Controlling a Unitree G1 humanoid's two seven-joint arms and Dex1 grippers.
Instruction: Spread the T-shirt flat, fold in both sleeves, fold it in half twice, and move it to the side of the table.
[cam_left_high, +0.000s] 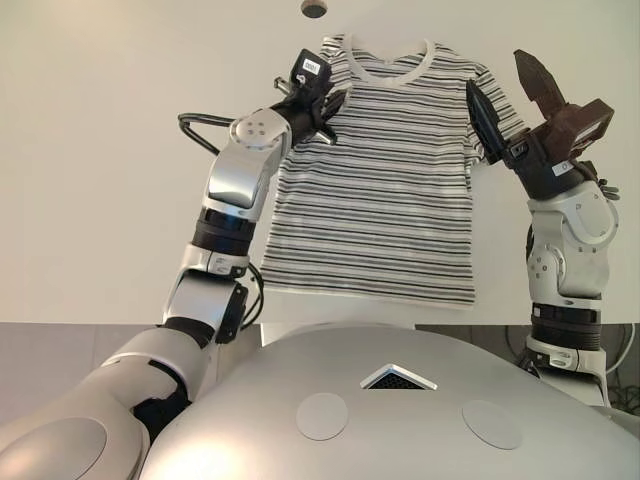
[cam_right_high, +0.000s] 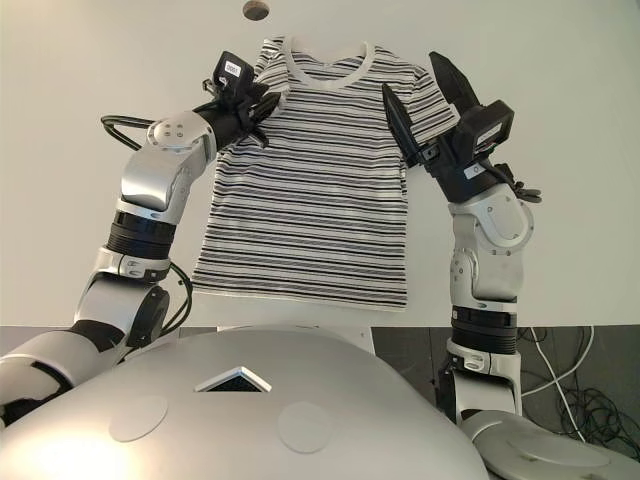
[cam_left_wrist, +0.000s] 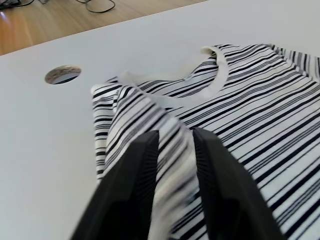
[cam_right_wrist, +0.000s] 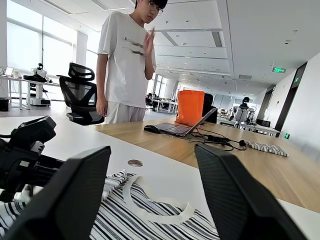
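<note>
Underneath everything lies a white table with a round cable hole near its far edge, and the striped T-shirt lies on it with its collar away from the robot. The room beyond holds a wooden desk with a laptop, an orange bag and a black office chair. The left gripper pinches a fold of the shirt's left shoulder, while the right gripper hangs over the right sleeve with its jaws spread wide. A small white label on the left gripper and a green hanging sign carry print too small to read.
</note>
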